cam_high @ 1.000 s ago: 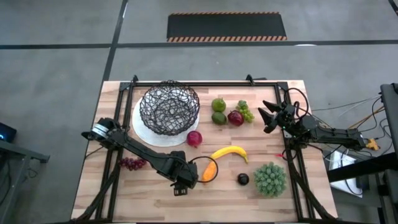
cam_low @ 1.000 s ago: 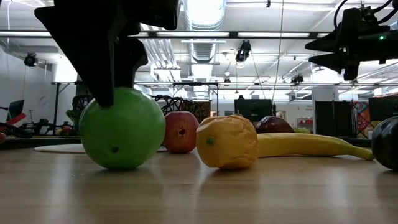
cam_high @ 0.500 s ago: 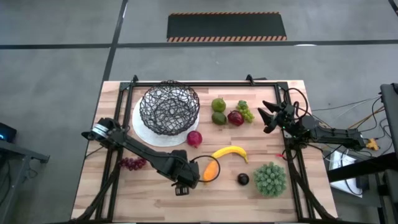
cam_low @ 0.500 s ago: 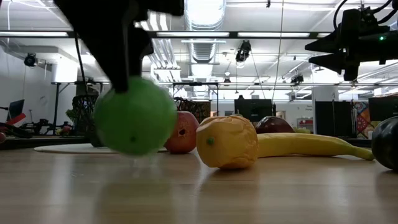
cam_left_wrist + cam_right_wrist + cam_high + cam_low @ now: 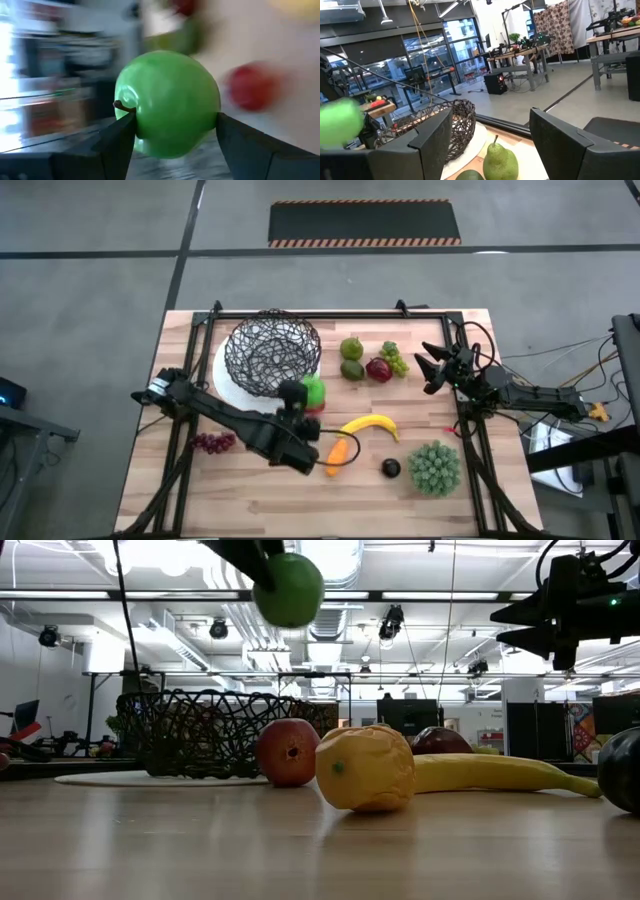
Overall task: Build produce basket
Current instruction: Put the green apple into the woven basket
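My left gripper (image 5: 308, 394) is shut on the green apple (image 5: 314, 391), which is high above the table in the low view (image 5: 290, 588), just by the near right rim of the black wire basket (image 5: 272, 352). The basket stands on a white plate (image 5: 224, 383). A red apple (image 5: 290, 752), an orange piece (image 5: 338, 454), a banana (image 5: 370, 425) and a dark plum (image 5: 390, 468) lie on the table. My right gripper (image 5: 428, 370) hangs open above the table's right side. My left gripper pinches the green apple (image 5: 167, 102) between its two fingers (image 5: 117, 140), one on each opposite side of its widest part. The apple's stem (image 5: 120, 105) points sideways next to one finger. The apple is lifted clear of the table.
A pear (image 5: 351, 348), a green fruit (image 5: 352, 370), a red fruit (image 5: 378, 370) and green grapes (image 5: 396, 358) sit right of the basket. Purple grapes (image 5: 210, 443) lie at the near left. A spiky green ball (image 5: 434, 467) sits at the near right.
My left gripper has lifted the green apple off the table near the near edge, carrying it up and toward the far edge, close to the basket's rim. The orange piece and the other fruits have stayed put.
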Robot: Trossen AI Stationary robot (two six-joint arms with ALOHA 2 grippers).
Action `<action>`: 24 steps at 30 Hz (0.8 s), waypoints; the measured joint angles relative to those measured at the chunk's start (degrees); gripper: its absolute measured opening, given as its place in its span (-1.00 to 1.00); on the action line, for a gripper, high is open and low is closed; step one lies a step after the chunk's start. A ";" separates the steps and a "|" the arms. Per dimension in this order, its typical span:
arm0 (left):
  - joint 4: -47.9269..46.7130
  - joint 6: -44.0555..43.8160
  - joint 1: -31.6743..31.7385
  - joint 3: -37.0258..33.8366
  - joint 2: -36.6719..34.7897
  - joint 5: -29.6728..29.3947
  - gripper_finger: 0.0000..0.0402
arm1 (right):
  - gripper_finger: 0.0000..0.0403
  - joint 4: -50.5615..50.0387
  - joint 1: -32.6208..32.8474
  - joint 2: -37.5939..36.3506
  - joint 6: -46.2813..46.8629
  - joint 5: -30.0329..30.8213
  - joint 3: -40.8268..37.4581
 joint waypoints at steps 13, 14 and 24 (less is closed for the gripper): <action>-3.35 -2.92 22.15 -16.56 -1.42 -7.73 0.23 | 0.24 -0.26 0.00 0.00 0.02 -0.02 0.01; -3.32 -3.07 23.84 -17.83 -1.42 -7.73 0.23 | 0.24 -0.27 0.00 0.00 0.02 -0.02 0.00; 2.96 -7.13 36.26 -24.52 -1.44 4.96 0.23 | 0.24 -1.26 0.00 0.00 0.46 -0.02 -0.01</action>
